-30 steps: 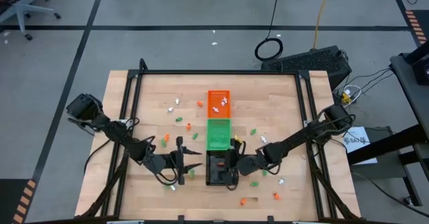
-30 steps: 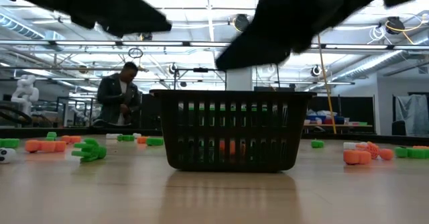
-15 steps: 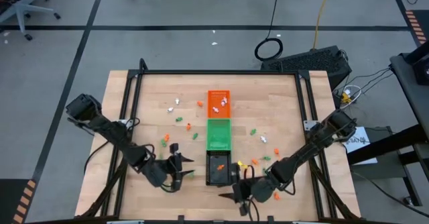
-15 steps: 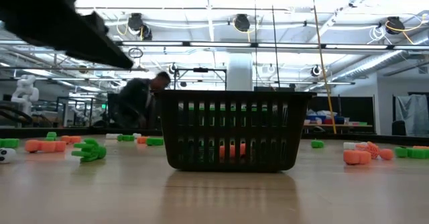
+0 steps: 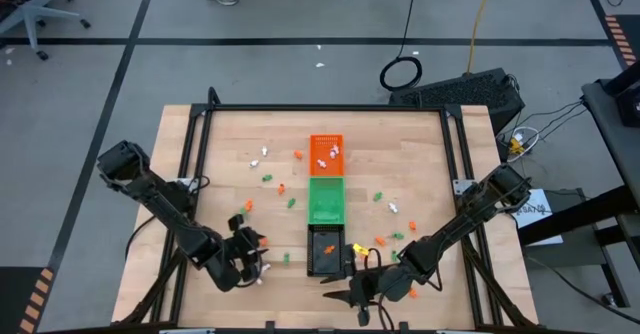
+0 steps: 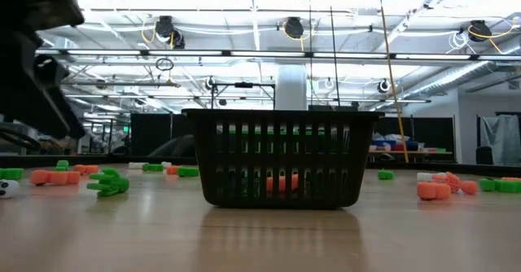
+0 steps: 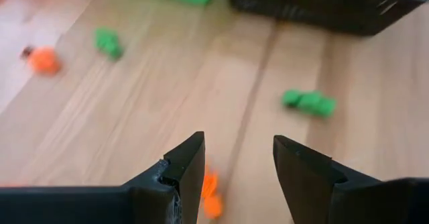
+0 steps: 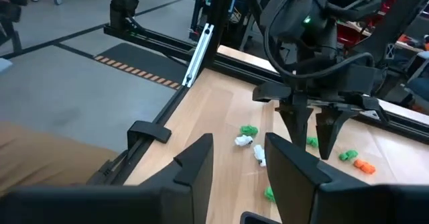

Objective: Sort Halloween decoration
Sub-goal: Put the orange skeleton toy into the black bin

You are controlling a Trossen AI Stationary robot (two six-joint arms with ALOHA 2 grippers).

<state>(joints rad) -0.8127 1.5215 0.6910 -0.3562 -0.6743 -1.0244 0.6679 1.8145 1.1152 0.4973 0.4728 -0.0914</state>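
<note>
Tiny orange, green and white trinkets lie scattered on the wooden table (image 5: 220, 134). An orange tray (image 5: 326, 154), a green tray (image 5: 325, 200) and a black tray (image 5: 325, 254) stand in a row down its middle. An orange trinket (image 6: 281, 182) lies in the black tray. My left gripper (image 5: 250, 258) hangs open left of the black tray, tipped downward over an orange trinket (image 7: 210, 196) and clear of it. My right gripper (image 5: 335, 295) is open near the front edge with nothing between its fingers (image 8: 194, 160).
Loose trinkets lie left of the trays (image 5: 267, 177), right of them (image 5: 395, 207) and near the front right (image 5: 410, 292). A green one (image 7: 308, 102) and two white ones (image 8: 251, 147) lie close to my left gripper. A black frame (image 5: 320, 107) rims the table.
My left gripper has moved toward the table's left and near edges, sunk a little, tipped downward and rolled. My right gripper has drawn back from over the black tray toward the near edge, rising and turning, then kept still.
</note>
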